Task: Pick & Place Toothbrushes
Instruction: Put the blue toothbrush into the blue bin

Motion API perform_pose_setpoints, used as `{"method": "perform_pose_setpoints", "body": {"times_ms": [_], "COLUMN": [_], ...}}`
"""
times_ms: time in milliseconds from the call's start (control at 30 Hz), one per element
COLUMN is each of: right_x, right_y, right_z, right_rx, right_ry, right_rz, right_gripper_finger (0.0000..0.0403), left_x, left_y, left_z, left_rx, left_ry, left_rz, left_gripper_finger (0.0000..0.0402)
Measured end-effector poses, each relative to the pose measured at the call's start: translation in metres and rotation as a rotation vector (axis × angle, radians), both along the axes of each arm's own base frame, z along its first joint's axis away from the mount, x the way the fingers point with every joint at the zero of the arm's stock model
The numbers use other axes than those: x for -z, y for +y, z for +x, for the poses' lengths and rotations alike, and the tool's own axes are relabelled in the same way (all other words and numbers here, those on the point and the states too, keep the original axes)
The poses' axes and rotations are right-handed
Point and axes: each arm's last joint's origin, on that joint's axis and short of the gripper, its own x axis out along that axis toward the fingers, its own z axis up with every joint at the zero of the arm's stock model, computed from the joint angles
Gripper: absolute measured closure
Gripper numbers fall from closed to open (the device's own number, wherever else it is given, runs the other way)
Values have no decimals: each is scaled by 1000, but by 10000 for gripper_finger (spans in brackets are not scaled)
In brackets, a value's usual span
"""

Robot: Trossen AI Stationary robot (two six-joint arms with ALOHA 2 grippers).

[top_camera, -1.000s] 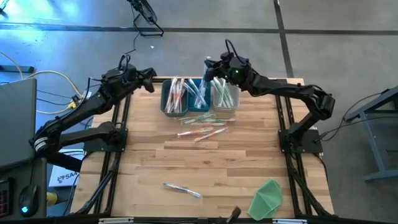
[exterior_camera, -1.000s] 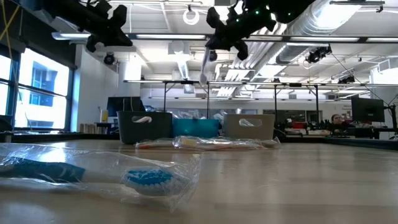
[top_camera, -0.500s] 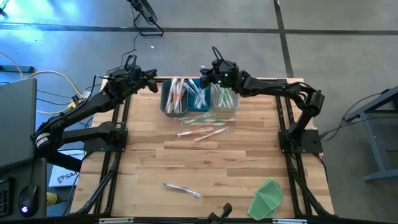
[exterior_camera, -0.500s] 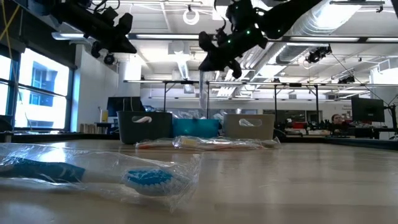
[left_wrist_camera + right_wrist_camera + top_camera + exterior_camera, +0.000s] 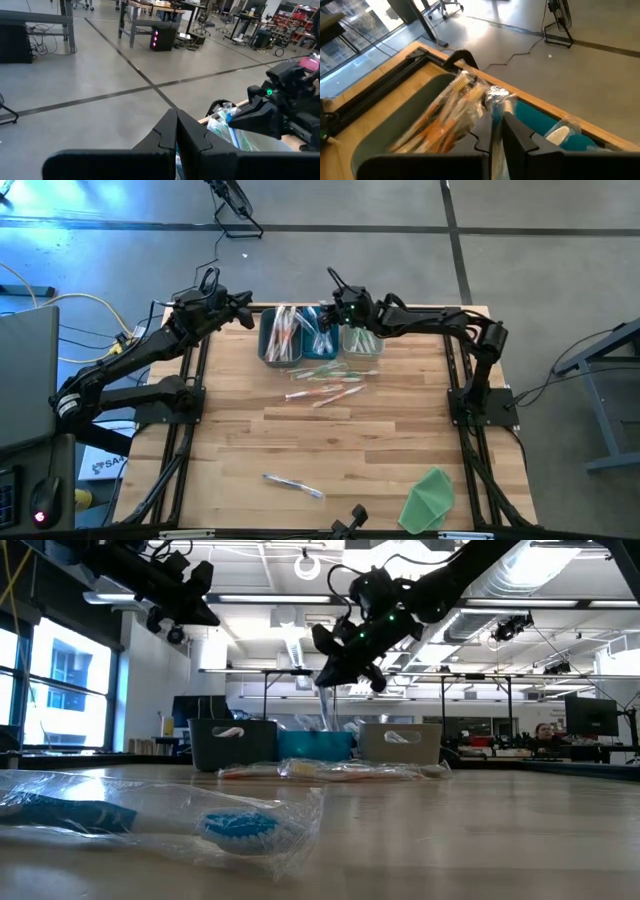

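High view, right tool (image 5: pixel 331 308) pinching toothbrush (image 5: pixel 326 705) over bins

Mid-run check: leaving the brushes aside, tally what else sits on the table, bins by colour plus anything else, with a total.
Dark grey bin: 1
Blue bin: 1
Pale bin: 1
Green cloth: 1
Total: 4
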Motion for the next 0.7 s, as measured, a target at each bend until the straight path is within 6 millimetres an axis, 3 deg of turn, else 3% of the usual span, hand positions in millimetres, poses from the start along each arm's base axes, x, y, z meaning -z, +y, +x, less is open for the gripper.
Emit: {"method": "perform_pose_setpoints", "body": {"times_ms": [400, 700], "right_x": [4, 5], "right_y": [0, 1], "right_z": [-2, -2], "right_rx": [0, -24], "right_ry": [46, 53], "right_rz": [15, 30], "right_gripper_finger": [386, 324], "left_x": [0, 0], "left_y": [0, 0], "left_z": [0, 0], "left_rx": [0, 0], "left_ry": [-1, -1], "left_rz": [0, 0], "left_gripper_finger": [402, 402]}}
